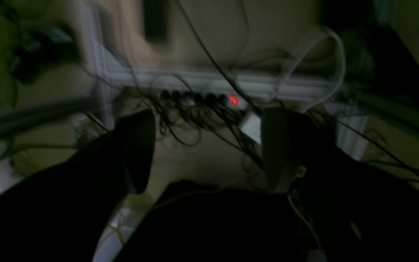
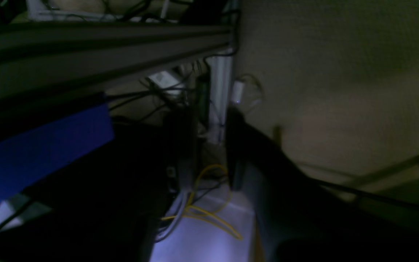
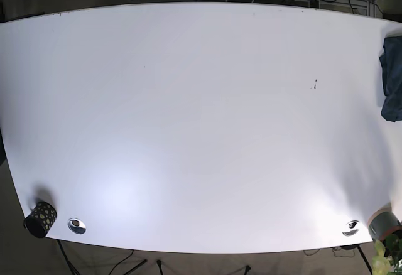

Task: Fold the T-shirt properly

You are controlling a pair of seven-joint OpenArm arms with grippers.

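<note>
Fingers of the left gripper [image 1: 206, 145], dark and blunt, stand spread apart in the left wrist view with nothing between them; beyond them lies a white power strip with a red lamp [image 1: 233, 99] amid tangled black cables [image 1: 195, 123]. Right wrist view: the right gripper [image 2: 209, 153] shows two dark fingers parted, nothing held, above loose yellow wire [image 2: 209, 214], with a blue panel [image 2: 42, 149] at left. Base view: the wide white table [image 3: 188, 130] carries the dark blue T-shirt [image 3: 392, 80], bunched at its right edge. Neither arm appears here.
</note>
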